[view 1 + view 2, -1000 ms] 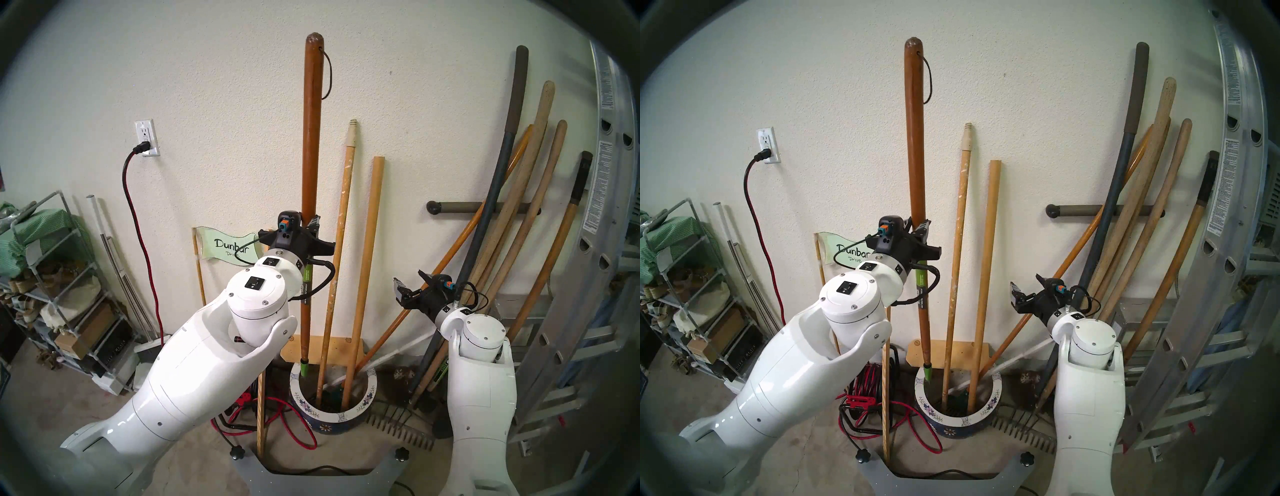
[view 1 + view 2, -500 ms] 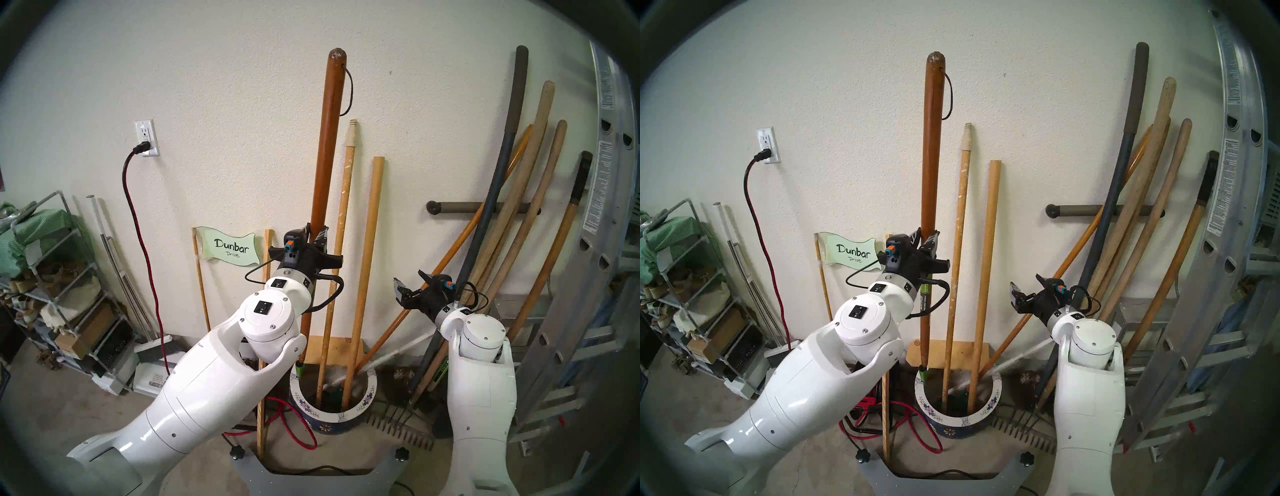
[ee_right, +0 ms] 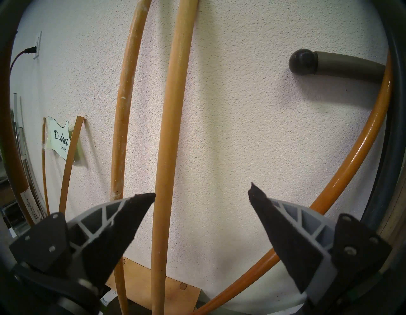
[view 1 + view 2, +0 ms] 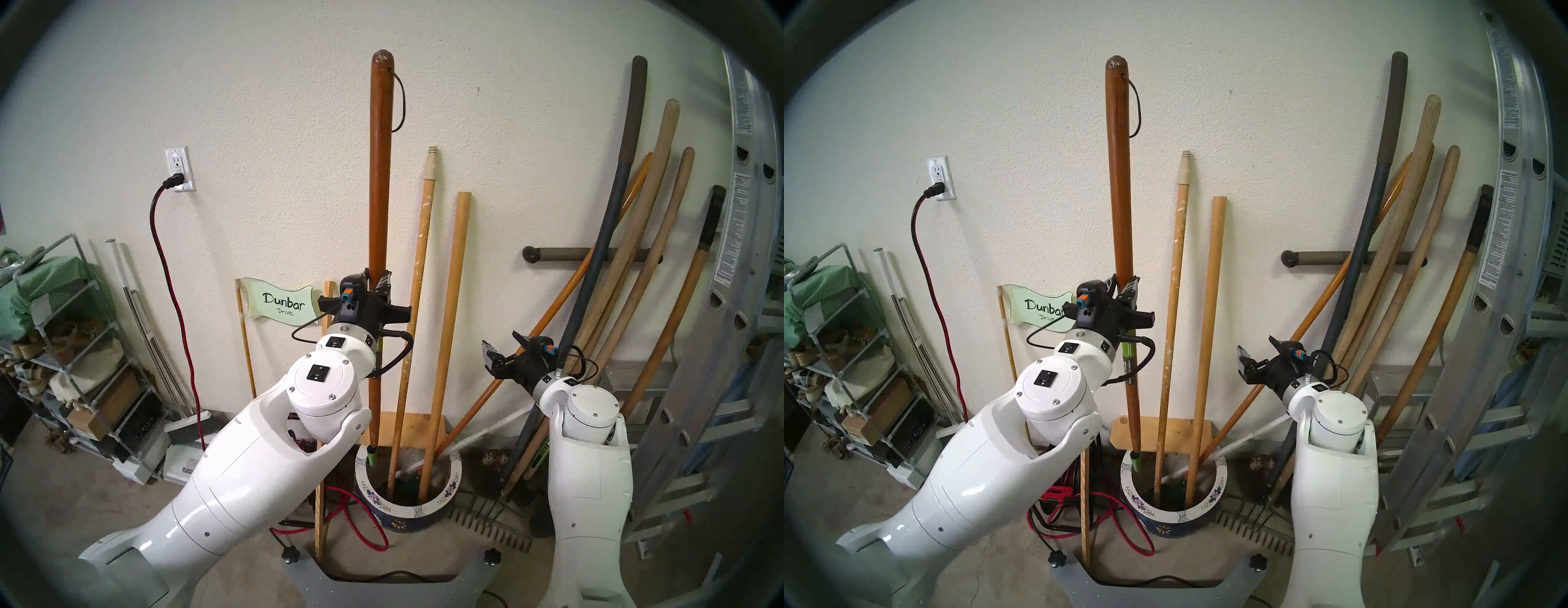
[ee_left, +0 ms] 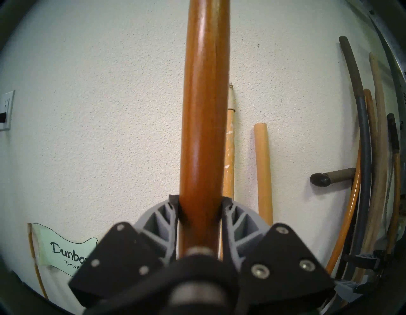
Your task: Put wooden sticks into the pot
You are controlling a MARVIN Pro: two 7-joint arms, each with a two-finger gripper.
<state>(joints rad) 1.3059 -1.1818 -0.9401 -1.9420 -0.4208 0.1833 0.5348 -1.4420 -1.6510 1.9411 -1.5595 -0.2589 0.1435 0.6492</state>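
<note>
The dark red-brown stick point(image 4: 379, 178) with a cord loop stands nearly upright. My left gripper point(image 4: 376, 280) is shut on its middle, as the left wrist view shows point(image 5: 201, 204). The stick's green lower tip point(image 4: 372, 456) sits at the far left rim of the blue pot point(image 4: 441, 501), just inside the white flowered edge. The paint-flecked stick point(image 4: 418, 288) and the plain dowel point(image 4: 449, 318) stand in the pot and lean on the wall. Right of the pot, my right gripper point(image 4: 500, 348) hangs open and empty, with its fingers point(image 3: 123, 222) beside the dowel point(image 3: 171, 132).
A bundle of tool handles point(image 4: 628, 297) and a ladder point(image 4: 721, 339) fill the right side. An orange handle point(image 4: 509, 373) slants into the pot. A rake point(image 4: 488, 530) and a red cable point(image 4: 365, 539) lie on the floor. A thin slat point(image 4: 320, 467) stands left of the pot.
The left arm tipped the red-brown stick's top to the right, then brought it back upright. The green tip now sits slightly lower at the pot's rim. The right arm has not moved.
</note>
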